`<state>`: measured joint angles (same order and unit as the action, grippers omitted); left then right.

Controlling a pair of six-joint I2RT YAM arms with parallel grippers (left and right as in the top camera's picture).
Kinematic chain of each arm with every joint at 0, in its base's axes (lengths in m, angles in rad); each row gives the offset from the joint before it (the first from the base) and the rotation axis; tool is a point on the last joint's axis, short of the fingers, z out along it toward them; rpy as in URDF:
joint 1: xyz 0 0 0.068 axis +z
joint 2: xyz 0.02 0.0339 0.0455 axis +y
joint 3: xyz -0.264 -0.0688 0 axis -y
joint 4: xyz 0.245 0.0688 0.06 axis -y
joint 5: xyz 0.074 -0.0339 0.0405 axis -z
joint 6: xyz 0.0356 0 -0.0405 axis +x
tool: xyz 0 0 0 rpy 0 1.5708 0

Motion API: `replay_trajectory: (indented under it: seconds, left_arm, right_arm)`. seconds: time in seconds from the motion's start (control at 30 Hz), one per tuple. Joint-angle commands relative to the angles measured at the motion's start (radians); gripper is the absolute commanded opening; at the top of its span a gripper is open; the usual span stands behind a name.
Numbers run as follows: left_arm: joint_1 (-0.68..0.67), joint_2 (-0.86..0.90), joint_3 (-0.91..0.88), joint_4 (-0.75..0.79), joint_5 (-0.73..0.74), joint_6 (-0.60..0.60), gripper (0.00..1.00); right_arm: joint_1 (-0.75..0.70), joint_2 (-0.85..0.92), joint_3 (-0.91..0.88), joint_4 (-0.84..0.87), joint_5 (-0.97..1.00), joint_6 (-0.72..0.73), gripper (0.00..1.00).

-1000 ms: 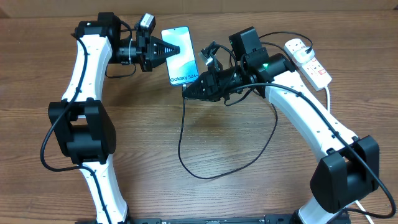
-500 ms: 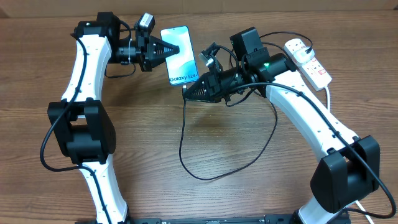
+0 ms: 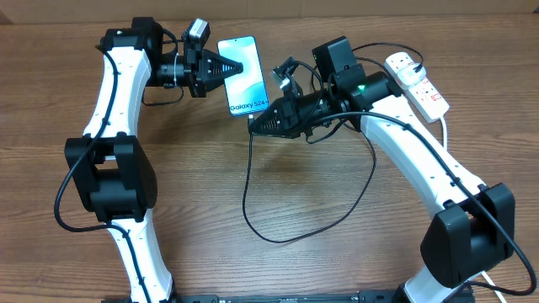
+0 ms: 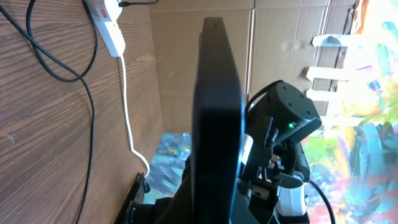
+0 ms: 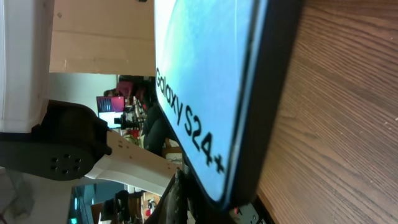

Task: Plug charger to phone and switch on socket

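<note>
Phone (image 3: 248, 84) in closed left pincer (image 3: 237, 66) — charger (image 3: 245, 185) in closed right pincer (image 3: 253, 126).

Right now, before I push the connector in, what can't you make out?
- Connector tip of the thin black charger cable: overhead, hidden by the right gripper; right wrist, cut off at the bottom edge.
- Port of the slim blue-screened phone: no view shows it; left wrist shows only its dark edge.
- Red switches on the white power strip: overhead, too small to read.

charger (image 3: 245, 189) tip hidden behind right claw (image 3: 253, 124) by phone (image 3: 244, 71), socket (image 3: 417, 80) switches too small to read
</note>
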<state>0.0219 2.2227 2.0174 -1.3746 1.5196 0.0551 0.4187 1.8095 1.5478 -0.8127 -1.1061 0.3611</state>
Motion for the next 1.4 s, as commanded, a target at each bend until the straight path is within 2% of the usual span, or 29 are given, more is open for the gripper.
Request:
replay_trajectory:
  seconds: [0.0, 0.3, 1.37]
  left_arm:
    - [0.01, -0.029, 0.016, -0.005, 0.063, 0.02, 0.04]
    - [0.01, -0.029, 0.016, 0.004, 0.063, 0.02, 0.04]
    - [0.006, -0.029, 0.016, -0.006, 0.063, 0.02, 0.04]
  right_arm:
    - [-0.011, 0.006, -0.006, 0.003, -0.003, -0.017, 0.04]
    - [-0.005, 0.006, -0.006, 0.003, -0.071, -0.021, 0.04]
    - [-0.002, 0.006, -0.006, 0.021, -0.025, 0.009, 0.04]
